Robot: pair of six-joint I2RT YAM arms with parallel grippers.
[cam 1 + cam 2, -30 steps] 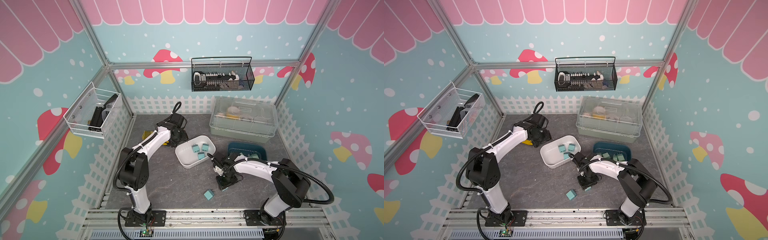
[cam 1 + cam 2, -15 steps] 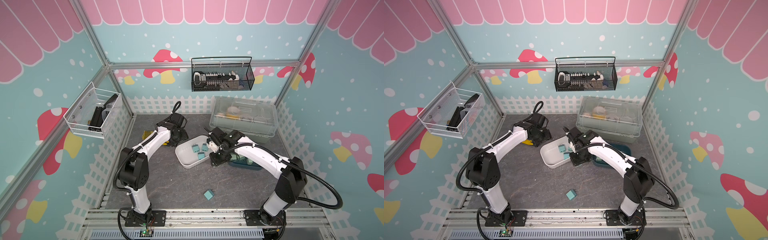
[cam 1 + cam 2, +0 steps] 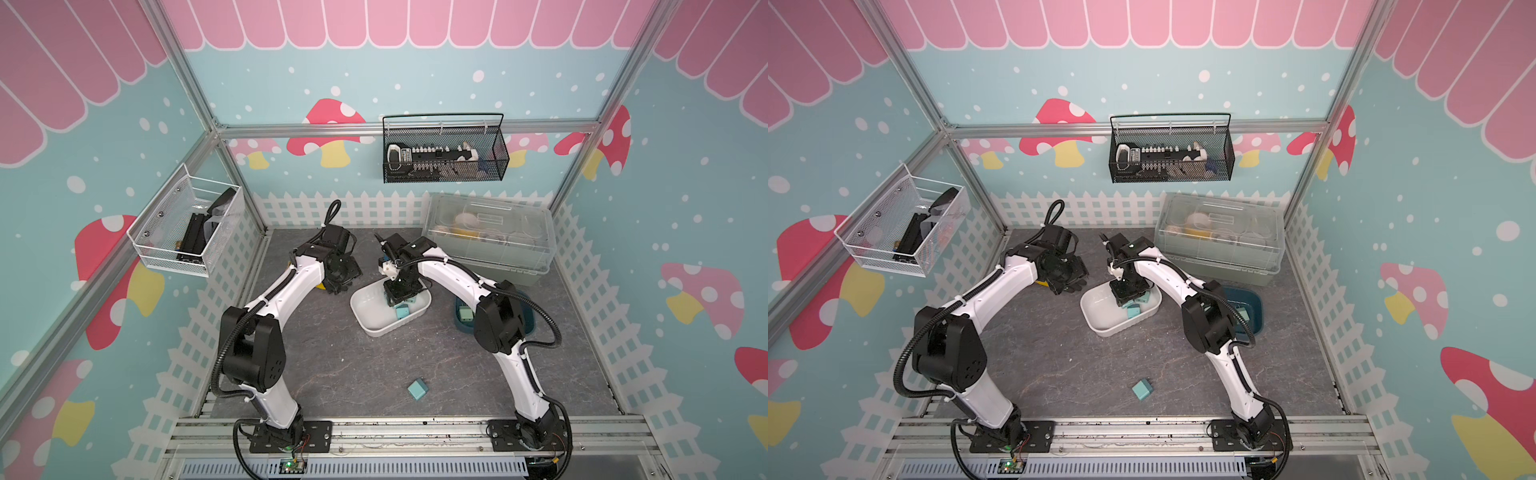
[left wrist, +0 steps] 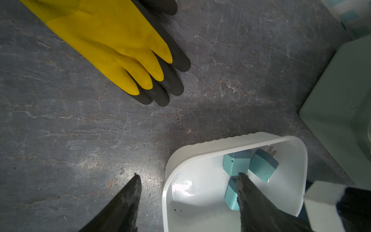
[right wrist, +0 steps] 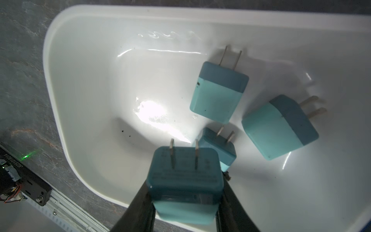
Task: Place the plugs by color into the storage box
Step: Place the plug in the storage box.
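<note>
Blue plug (image 5: 186, 176) between right gripper (image 5: 185, 187) jaws

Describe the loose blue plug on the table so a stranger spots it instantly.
Find the grey table, then its front edge between the left arm's base and the right arm's base. The light blue plug lies there, the only plug resting directly on the tabletop.
</note>
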